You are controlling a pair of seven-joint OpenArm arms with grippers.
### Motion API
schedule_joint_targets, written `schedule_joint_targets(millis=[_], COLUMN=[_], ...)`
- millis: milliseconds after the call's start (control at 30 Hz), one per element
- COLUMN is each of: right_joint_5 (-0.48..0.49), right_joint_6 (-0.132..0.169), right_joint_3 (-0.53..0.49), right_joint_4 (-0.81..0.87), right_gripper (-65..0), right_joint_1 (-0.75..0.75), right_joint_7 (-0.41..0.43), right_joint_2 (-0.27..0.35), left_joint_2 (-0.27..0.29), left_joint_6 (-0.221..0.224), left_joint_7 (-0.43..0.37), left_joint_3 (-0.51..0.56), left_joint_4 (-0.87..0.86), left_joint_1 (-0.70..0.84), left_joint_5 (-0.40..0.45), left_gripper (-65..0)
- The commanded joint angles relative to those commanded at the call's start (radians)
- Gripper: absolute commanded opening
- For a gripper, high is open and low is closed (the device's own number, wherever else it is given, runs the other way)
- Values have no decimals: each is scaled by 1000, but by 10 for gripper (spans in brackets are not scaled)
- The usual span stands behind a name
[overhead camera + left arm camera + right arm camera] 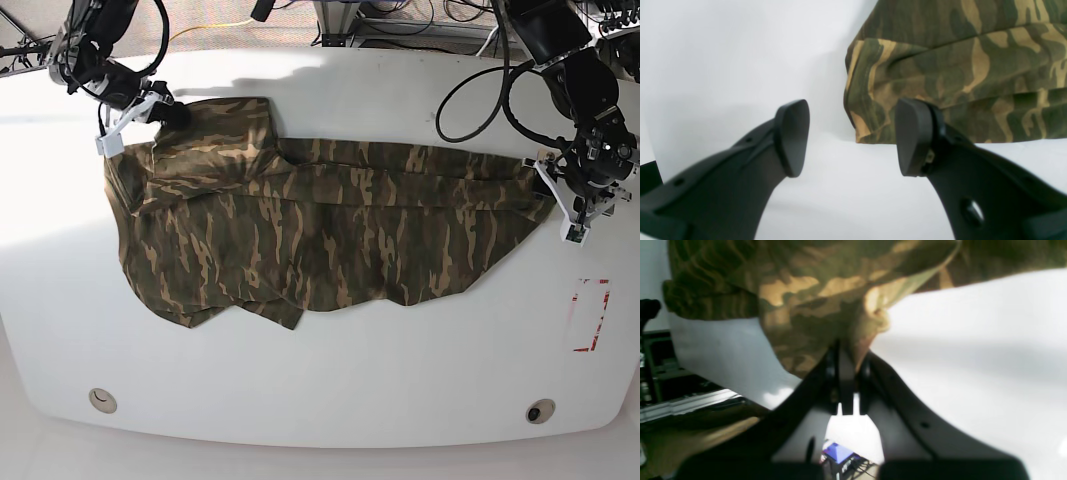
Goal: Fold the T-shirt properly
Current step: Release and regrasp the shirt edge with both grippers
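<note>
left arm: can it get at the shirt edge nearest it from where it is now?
Probably yes. The left end effector is open, its pads right at the T-shirt edge, with the end of the T-shirt showing between them. The right end effector is shut on the far end.

A white table (pixel 330 380) with rounded corners fills the base view; near its front edge sit two small round fittings, one at the left (pixel 100 400) and one at the right (pixel 540 411). A red-outlined rectangle (pixel 591 315) marks its right side, and cables (pixel 400 20) trail beyond its far edge
</note>
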Motion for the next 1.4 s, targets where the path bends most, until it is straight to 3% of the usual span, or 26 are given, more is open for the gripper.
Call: schedule_joint_targets(millis=[167,333,433,733,1000,1133,1333,1400], right_joint_5=[69,68,64,-87,-218,-313,-434,-442], right_joint_6=[2,57,60,61,54,54,54,54], right_joint_3=[0,0,0,-8,0,2,100,133], right_joint_4=[0,-2,-8,-9,-9,-9,-3,-3], right_gripper=[-650,-650,-650,-650,-626,-488,-165,-113], right_joint_1=[37,129,181,310,299,276,255,241], right_joint_7=[2,2,2,2,2,3,3,3], right_joint_2=[15,18,29,41,48,48,51,71], left_joint_2=[0,0,0,5,6,6,6,3], left_joint_6=[0,0,0,0,0,0,0,0], left_joint_7=[0,0,0,0,0,0,0,0], left_joint_3=[0,6,6,6,6,5,6,6], left_joint_4=[-3,0,0,0,-3,-5,-5,-5], left_joint_1=[0,0,0,0,0,0,5,21], left_joint_5=[0,2,2,2,2,2,2,-5], left_gripper=[-274,-274,-274,-274,-274,-274,-274,-274])
